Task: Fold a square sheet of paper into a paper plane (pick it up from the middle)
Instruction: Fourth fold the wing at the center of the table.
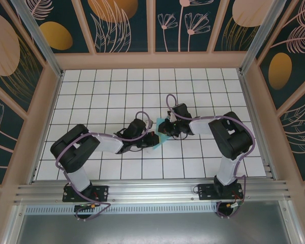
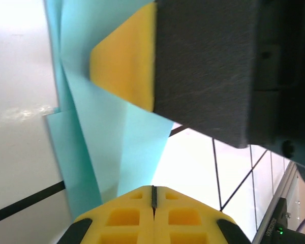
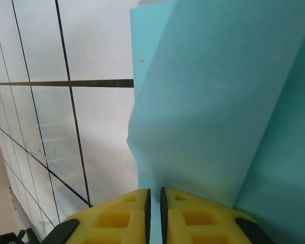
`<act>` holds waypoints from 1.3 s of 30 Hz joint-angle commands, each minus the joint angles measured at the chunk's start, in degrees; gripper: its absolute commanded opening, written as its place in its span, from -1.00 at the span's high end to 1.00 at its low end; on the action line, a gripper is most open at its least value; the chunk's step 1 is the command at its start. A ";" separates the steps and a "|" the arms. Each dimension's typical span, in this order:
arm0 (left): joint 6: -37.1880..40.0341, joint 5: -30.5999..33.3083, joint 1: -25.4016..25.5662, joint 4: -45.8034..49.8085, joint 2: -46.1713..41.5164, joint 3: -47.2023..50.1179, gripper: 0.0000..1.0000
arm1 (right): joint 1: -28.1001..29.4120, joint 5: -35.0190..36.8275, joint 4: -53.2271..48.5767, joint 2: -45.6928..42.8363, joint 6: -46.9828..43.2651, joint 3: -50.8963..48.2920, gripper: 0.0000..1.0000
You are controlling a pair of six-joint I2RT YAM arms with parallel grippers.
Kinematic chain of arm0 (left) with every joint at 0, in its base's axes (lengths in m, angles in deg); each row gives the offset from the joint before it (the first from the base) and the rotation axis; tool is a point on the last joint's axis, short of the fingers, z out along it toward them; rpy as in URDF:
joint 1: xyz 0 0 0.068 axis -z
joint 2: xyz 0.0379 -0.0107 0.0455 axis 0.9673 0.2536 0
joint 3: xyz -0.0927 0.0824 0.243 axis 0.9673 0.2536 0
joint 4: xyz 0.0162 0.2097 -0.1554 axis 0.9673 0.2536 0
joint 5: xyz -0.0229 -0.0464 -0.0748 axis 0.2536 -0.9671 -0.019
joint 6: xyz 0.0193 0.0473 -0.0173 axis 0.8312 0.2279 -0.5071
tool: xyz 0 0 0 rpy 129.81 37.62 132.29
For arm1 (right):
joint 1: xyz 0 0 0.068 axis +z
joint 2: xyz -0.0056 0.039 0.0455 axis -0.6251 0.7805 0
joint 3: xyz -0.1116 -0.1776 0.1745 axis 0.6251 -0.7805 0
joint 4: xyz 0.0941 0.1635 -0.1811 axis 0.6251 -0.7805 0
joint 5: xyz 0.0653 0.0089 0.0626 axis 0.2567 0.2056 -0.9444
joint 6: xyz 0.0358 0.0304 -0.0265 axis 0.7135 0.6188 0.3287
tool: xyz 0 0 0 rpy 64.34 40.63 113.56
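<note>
The sheet of paper is light cyan, folded and creased, at the middle of the white grid table. My right gripper comes in from the right and is shut on it. In the right wrist view the paper runs into the thin slit between the yellow fingers of that gripper. My left gripper comes in from the left, right beside the other one. Its jaws are pressed together, tips at the edge of the folded paper. One right fingertip lies against the paper just ahead.
Both arms reach inward from the near rail. Patterned dark walls with wooden frames enclose the table on three sides. White grid tiles lie open around the paper toward the back and both sides.
</note>
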 commanded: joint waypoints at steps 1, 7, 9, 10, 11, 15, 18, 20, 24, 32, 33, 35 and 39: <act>-0.24 0.99 -0.10 -3.80 0.89 0.62 0.87 | 0.26 6.48 -4.32 4.53 -1.03 -2.16 0.63; 0.82 1.01 -0.17 -5.51 2.14 0.36 0.84 | 0.26 6.40 -4.10 4.22 -1.08 -2.33 0.63; 0.81 1.61 -0.17 -5.02 3.18 0.57 0.85 | 0.26 6.47 -4.49 4.41 -1.27 -2.16 0.63; 0.41 1.66 -0.11 -4.87 3.81 0.86 0.87 | 0.26 6.40 -4.69 4.44 -1.39 -2.04 0.63; -0.21 1.21 -0.18 -5.34 4.53 1.43 0.88 | 0.26 6.49 -4.57 4.40 -1.37 -2.13 0.63; -3.48 -0.12 -0.17 -9.74 5.86 5.63 0.93 | 0.26 6.31 -4.29 4.27 -1.21 -2.15 0.63; -4.31 0.12 -0.12 -9.64 5.95 7.71 0.97 | 0.26 6.27 -4.04 4.02 -1.06 -2.13 0.63; -4.35 -0.12 -0.14 -8.20 6.59 7.82 1.00 | 0.26 5.67 -3.57 3.90 -0.80 -1.88 0.62; -4.53 0.47 -0.13 -7.37 6.65 8.45 1.00 | 1.32 5.09 -3.63 3.18 -0.73 -1.12 0.61; -3.97 0.93 -0.12 -5.95 6.67 8.01 1.00 | 1.27 4.73 -4.77 -0.31 -1.11 0.51 0.59; -3.92 1.02 -0.14 -5.75 6.74 7.92 1.00 | 1.23 4.73 -4.71 -0.99 -1.13 0.42 0.58; -4.14 1.19 -0.11 -5.77 6.74 8.13 1.00 | 0.99 4.64 -4.66 -2.77 -1.12 0.33 0.58; -3.99 1.33 -0.10 -5.55 6.83 8.10 1.00 | 0.91 4.72 -4.04 -6.90 -0.82 -1.03 0.57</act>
